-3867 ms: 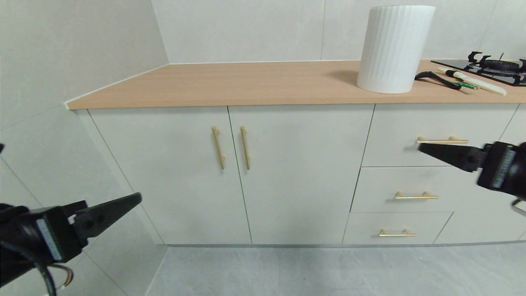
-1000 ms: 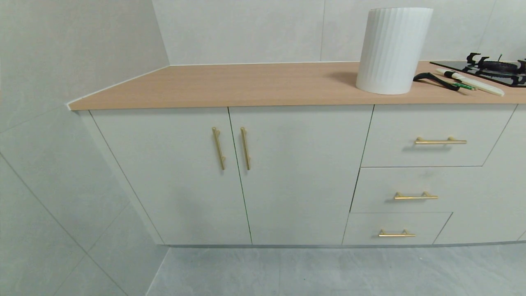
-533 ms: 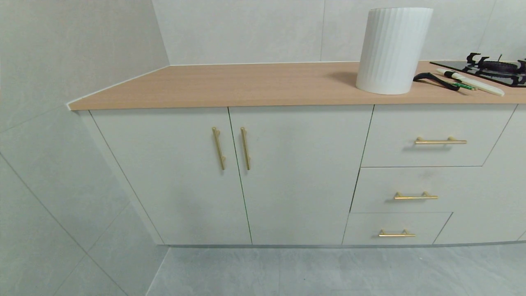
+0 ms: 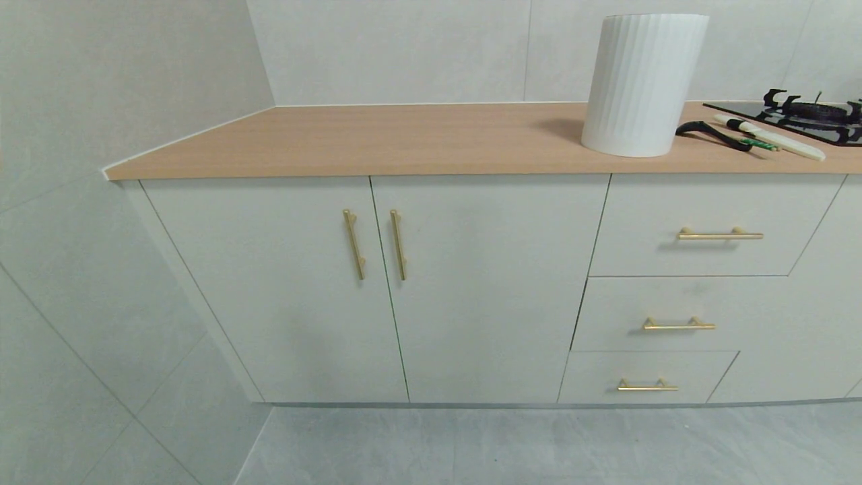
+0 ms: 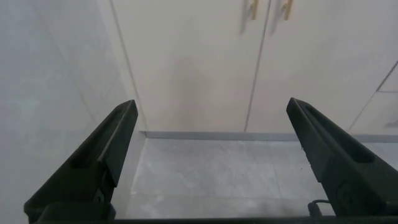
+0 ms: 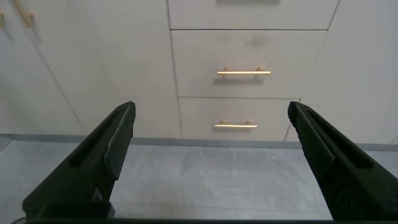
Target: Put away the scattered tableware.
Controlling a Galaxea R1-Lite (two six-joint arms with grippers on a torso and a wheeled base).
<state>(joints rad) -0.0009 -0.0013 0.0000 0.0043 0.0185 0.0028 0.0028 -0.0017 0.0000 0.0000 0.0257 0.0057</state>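
The ribbed canister (image 4: 643, 84) is white, the countertop (image 4: 404, 138) tan woodgrain, the cabinets (image 4: 485, 283) pale grey, handles (image 4: 719, 235) gold.

This is a kitchen, of the home kind. A wooden bench (image 4: 404, 138) runs into a corner at 10 o'clock, with a pale tiled wall (image 4: 404, 47) behind it. Under the bench are two cupboard doors (image 4: 269, 289) and, at 3 o'clock, a stack of three drawers (image 4: 673, 296), all with brass handles (image 4: 353, 244). At 2 o'clock a black gas hob (image 4: 808, 111) with pan supports is set into the bench. Utensils (image 4: 771, 138) lie just beside it, and a white ribbed jar (image 4: 643, 84) stands at 1 o'clock. The floor (image 4: 539, 444) at 6 o'clock is grey tile.
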